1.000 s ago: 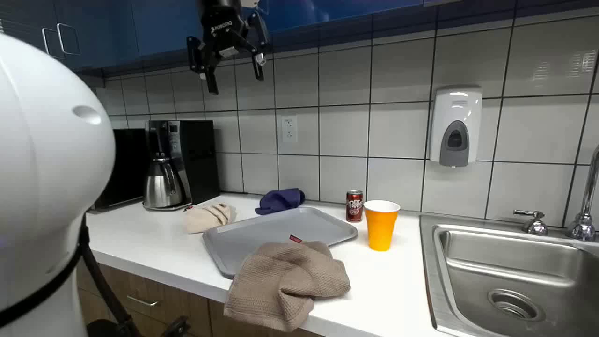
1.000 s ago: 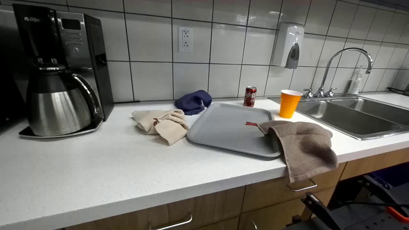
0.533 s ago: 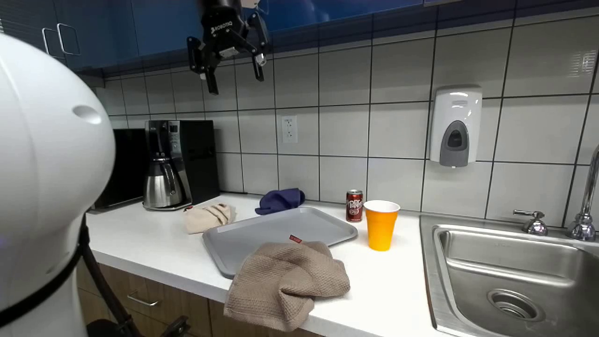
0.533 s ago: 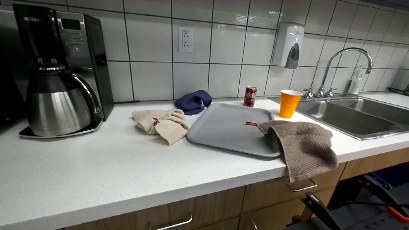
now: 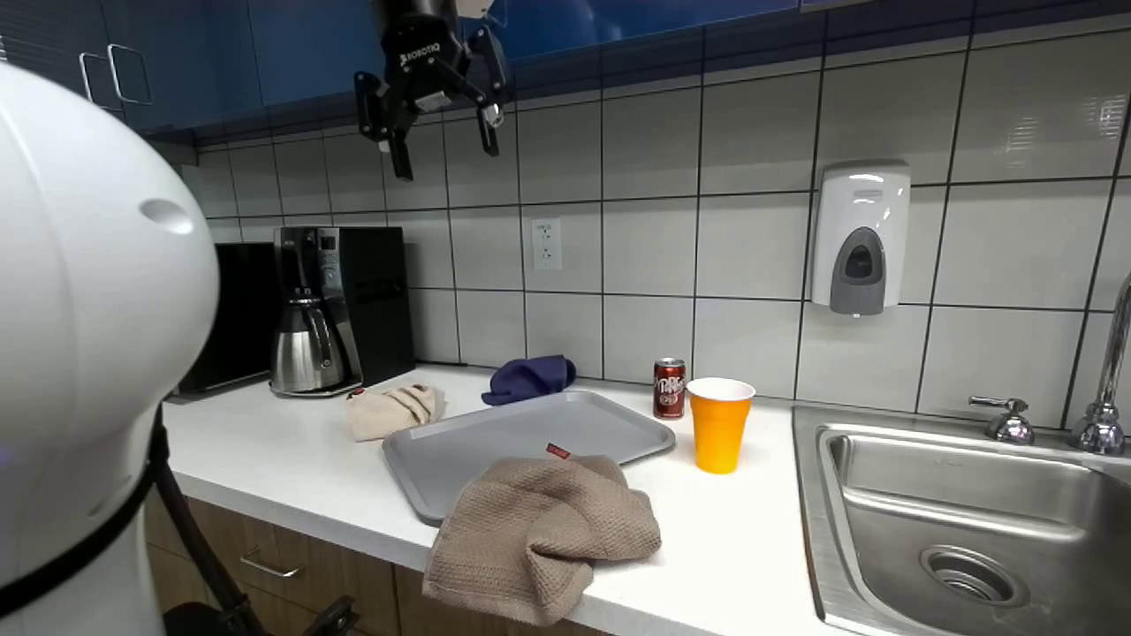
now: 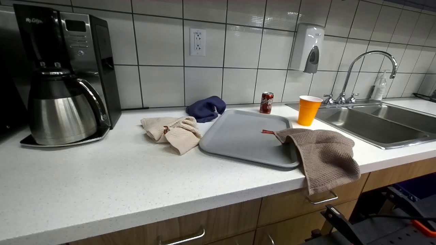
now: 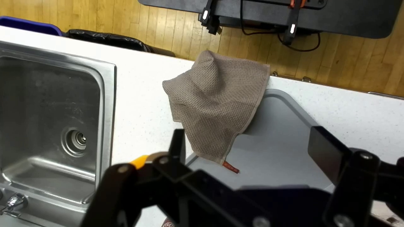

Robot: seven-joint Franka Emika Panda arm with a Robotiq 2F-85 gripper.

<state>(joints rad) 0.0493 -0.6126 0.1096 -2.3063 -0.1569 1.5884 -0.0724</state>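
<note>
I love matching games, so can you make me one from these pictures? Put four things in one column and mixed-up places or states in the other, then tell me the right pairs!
Things:
1. brown cloth
2. orange cup
3. gripper
4. white dispenser

Places or states:
A. up on the tiled wall
B. standing upright on the counter
C. open, high above the counter
D. partly over the gray tray, drooping past the counter's edge

Right pairs: 1-D, 2-B, 3-C, 4-A

A steel sink (image 5: pixel 954 508), coffee maker (image 6: pixel 81 61) and tiled wall (image 6: pixel 158 42) show a kitchen.
</note>
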